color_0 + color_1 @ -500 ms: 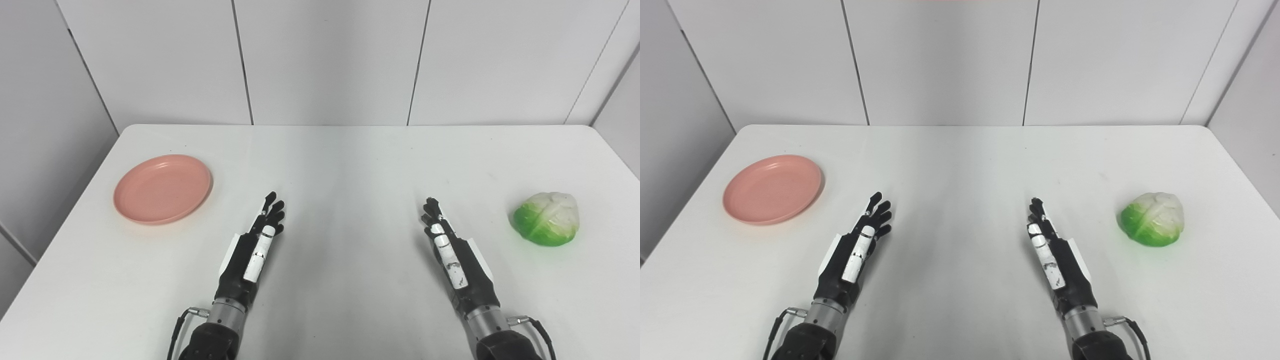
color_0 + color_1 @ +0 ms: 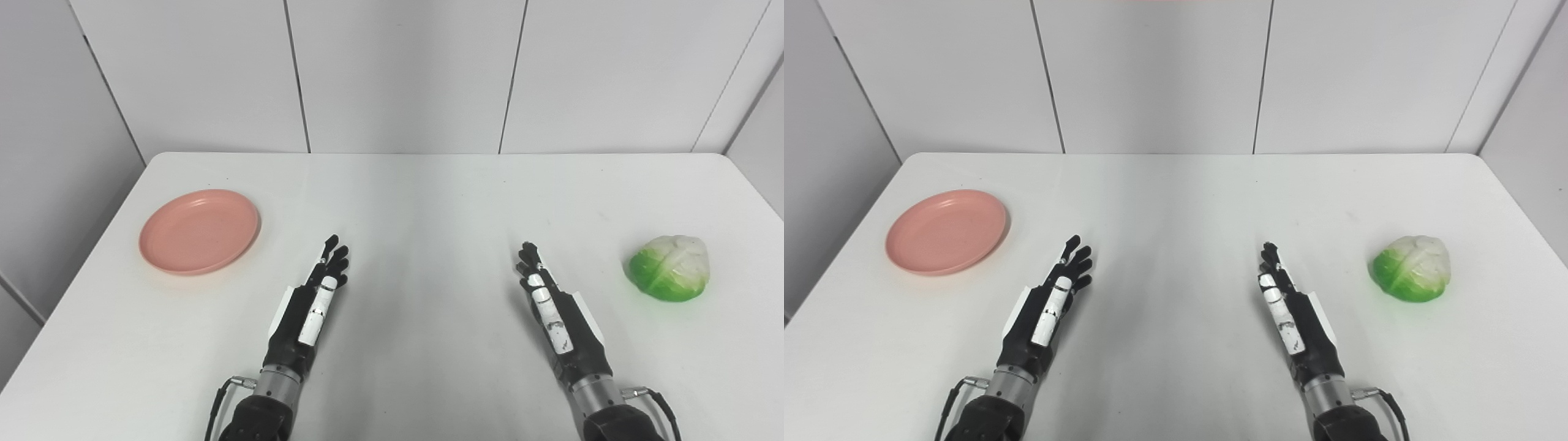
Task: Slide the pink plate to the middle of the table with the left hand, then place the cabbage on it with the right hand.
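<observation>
A pink plate (image 2: 199,231) lies on the left side of the white table (image 2: 416,202), holding nothing. A green and white cabbage (image 2: 670,268) sits on the right side of the table. My left hand (image 2: 312,303) rests low over the table, right of and nearer than the plate, with fingers stretched out and holding nothing. My right hand (image 2: 551,306) mirrors it, well left of the cabbage, also open with straight fingers. Neither hand touches its object.
Grey wall panels stand behind the table's far edge (image 2: 429,154). The table's left edge runs close beside the plate, and its right edge lies a little beyond the cabbage.
</observation>
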